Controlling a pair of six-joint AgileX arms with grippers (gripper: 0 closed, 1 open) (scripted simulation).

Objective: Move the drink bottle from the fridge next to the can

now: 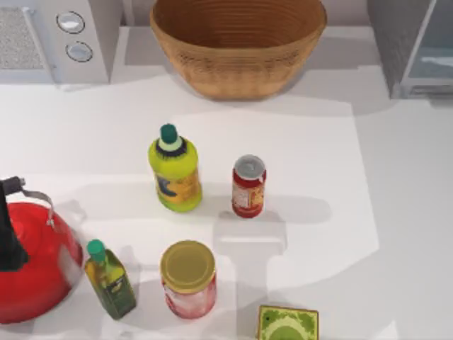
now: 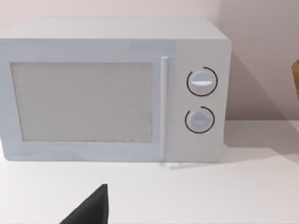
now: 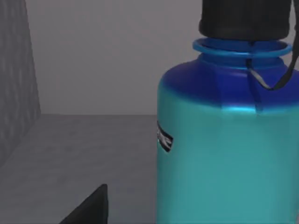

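Top view: can (image 1: 248,186) upright mid-table, beside yellow-green bottle (image 1: 175,175); fridge (image 1: 416,48) at back right.

Left wrist view: microwave (image 2: 114,88) ahead; left arm looks parked.

Right wrist view: drink bottle (image 3: 229,140) upright on grey fridge floor, close ahead. You're at reach-in step; cannot tell pincer state. Next, close on body, withdraw, set beside can.

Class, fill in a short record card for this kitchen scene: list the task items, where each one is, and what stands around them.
bottle: stout teal bottle with blue shoulder and black cap, upright inside a grey compartment, close to the right wrist camera
can: small red can with silver top, upright mid-table
fridge: grey fridge with glassy door, far right
neighbours: yellow-green bottle left of can; yellow-lidded glass jar nearer
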